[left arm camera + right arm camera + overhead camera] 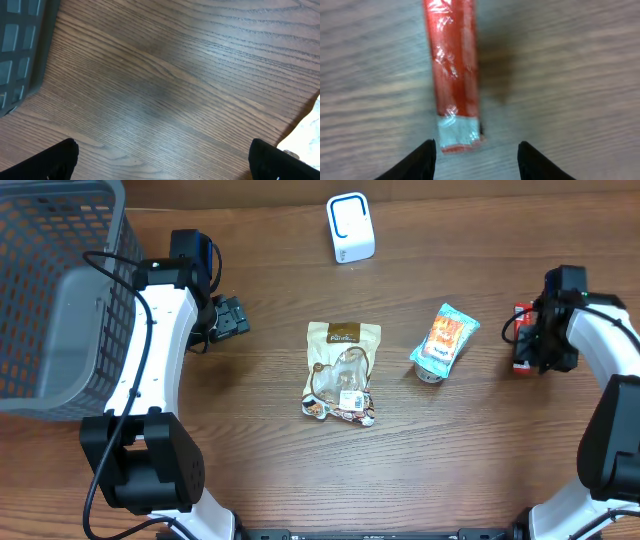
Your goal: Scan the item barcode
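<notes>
A white scanner (350, 228) with a blue outline stands at the back middle of the table. A red stick packet (454, 70) lies flat at the right, its near end level with my right gripper's fingertips and closer to the left one. My right gripper (476, 160) hovers over it, open, gripping nothing. In the overhead view the red packet (520, 340) peeks out beside the right gripper (533, 345). My left gripper (162, 160) is wide open above bare wood, and in the overhead view the left gripper (228, 318) sits beside the basket.
A grey mesh basket (50, 290) fills the left side. A brown and white snack bag (342, 370) lies mid-table. An orange and teal pouch (445, 340) lies to its right, between the bag and the right arm.
</notes>
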Action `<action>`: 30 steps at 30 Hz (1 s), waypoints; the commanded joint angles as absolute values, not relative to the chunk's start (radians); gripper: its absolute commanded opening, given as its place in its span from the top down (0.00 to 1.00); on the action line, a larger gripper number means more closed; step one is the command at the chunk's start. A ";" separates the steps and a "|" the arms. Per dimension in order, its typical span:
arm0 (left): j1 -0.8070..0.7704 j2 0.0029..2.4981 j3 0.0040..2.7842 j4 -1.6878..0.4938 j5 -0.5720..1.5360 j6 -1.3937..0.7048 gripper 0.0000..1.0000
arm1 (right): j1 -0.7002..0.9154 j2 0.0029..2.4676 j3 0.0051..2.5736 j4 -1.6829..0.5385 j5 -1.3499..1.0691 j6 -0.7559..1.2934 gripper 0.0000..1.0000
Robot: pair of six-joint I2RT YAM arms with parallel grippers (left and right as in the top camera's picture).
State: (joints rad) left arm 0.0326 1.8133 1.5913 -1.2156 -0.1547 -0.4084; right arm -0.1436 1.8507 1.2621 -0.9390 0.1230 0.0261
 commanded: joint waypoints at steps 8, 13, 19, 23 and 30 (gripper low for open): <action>0.033 1.818 1.605 -1.216 -0.164 -0.389 0.00 | -0.071 1.645 1.542 -1.210 -0.035 0.197 0.48; 0.033 1.818 1.605 -1.216 -0.164 -0.389 0.00 | -0.038 1.550 1.542 -1.240 -0.230 0.358 0.46; 0.032 1.818 1.605 -1.216 -0.164 -0.389 0.00 | 0.096 1.536 1.538 -1.232 -0.338 0.389 0.43; 0.033 1.818 1.605 -1.216 -0.164 -0.389 0.00 | 0.248 1.536 1.536 -1.195 -0.334 0.405 0.43; 0.032 1.818 1.605 -1.216 -0.165 -0.389 0.00 | 0.570 1.555 1.516 -0.991 -0.263 0.424 0.39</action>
State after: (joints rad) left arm 0.0326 1.8133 1.5913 -1.2160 -0.1547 -0.4084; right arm 0.4828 1.5452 1.5192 -1.0248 -0.3050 0.3992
